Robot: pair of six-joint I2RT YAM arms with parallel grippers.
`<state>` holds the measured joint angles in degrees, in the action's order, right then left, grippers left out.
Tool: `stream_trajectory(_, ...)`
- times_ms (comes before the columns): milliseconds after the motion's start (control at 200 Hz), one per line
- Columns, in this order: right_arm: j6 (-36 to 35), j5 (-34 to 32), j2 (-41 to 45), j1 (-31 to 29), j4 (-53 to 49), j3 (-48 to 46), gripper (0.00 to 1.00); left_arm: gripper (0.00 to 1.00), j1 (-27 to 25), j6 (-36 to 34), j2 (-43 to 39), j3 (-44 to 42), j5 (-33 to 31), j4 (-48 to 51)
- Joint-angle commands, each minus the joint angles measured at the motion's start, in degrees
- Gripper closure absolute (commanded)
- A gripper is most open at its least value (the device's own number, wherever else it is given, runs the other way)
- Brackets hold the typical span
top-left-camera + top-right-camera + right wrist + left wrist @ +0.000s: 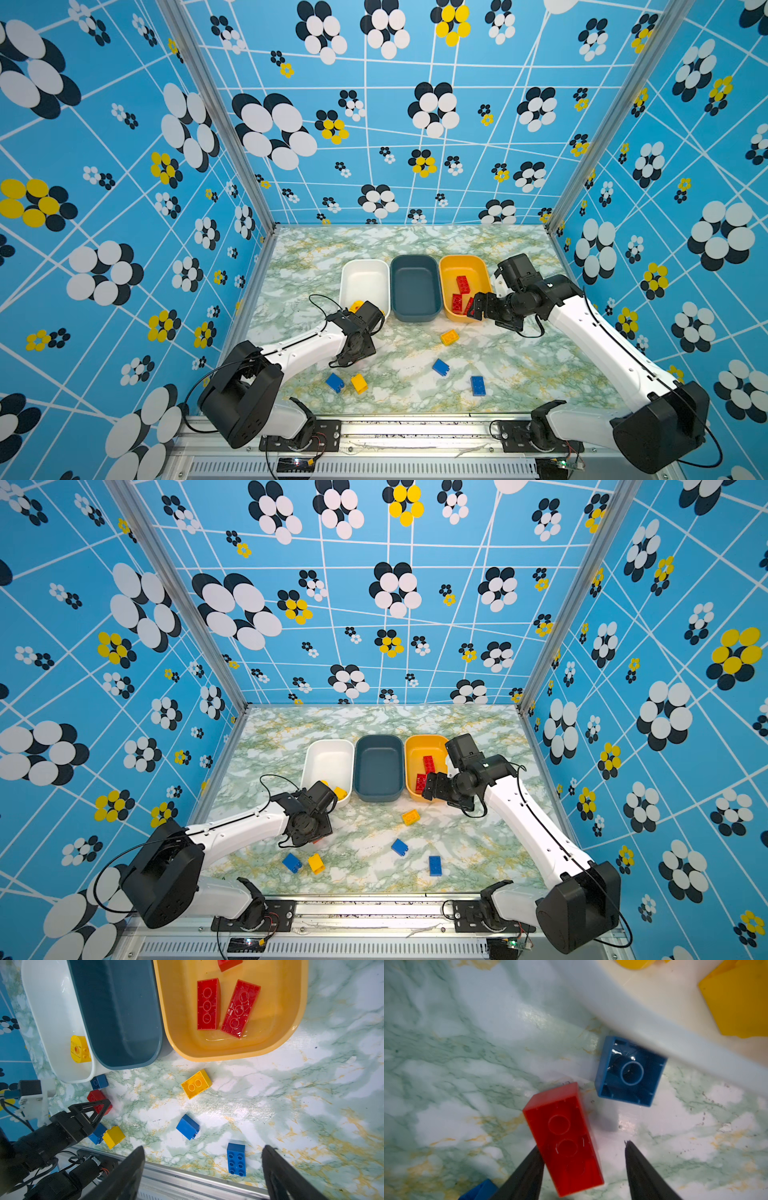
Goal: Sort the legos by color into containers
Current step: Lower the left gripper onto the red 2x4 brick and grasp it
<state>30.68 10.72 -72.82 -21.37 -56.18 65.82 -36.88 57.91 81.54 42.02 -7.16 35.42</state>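
Lego sort, part done.
White tub (363, 278) holds yellows (80, 1049); left jaws straddle a red brick (564, 1140) on the bench (415, 357) beside it, spread, not yet pinching (bound, I judge, for the orange tub (457, 266)); slate tub (415, 286) bare; orange tub holds reds (207, 1003), right jaws spread, empty, over its near end.

tabletop (395, 245): finished in green-white marble with yellow veins, enclosed on three sides | wall panels (415, 83): blue, crossed by white lines, printed with white, black and yellow flowers | corner posts (224, 120): aluminium, set at both back corners | front rail (415, 432): aluminium, laid along the near edge | slotted panel (365, 468): mounted below it
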Motion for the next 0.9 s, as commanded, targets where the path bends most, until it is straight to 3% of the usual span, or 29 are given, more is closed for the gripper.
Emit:
stream_trajectory(0,-0.05,0.44,1.51,-0.26,-1.83,-1.13,0.11,0.41,-0.38,0.86,1.53,1.18,-0.76,0.28)
stream_trajectory(265,0.05,0.23,2.63,-0.25,-2.0,-1.96,0.1,0.62,-0.72,2.2,1.31,0.78,-0.99,0.73)
stream_trajectory(450,-0.15,-0.26,3.35,0.17,-1.84,-2.45,0.08,0.7,-2.31,3.81,-0.41,1.05,-2.28,2.91)
stream_trajectory(710,-0.36,0.34,4.92,2.23,-1.47,-3.68,0.04,0.75,-8.75,7.54,-4.59,4.81,-6.44,9.44)
stream_trajectory(895,-0.44,1.1,6.31,3.78,-1.56,-5.22,0.03,0.76,-14.44,7.15,-4.15,13.85,-10.92,16.12)
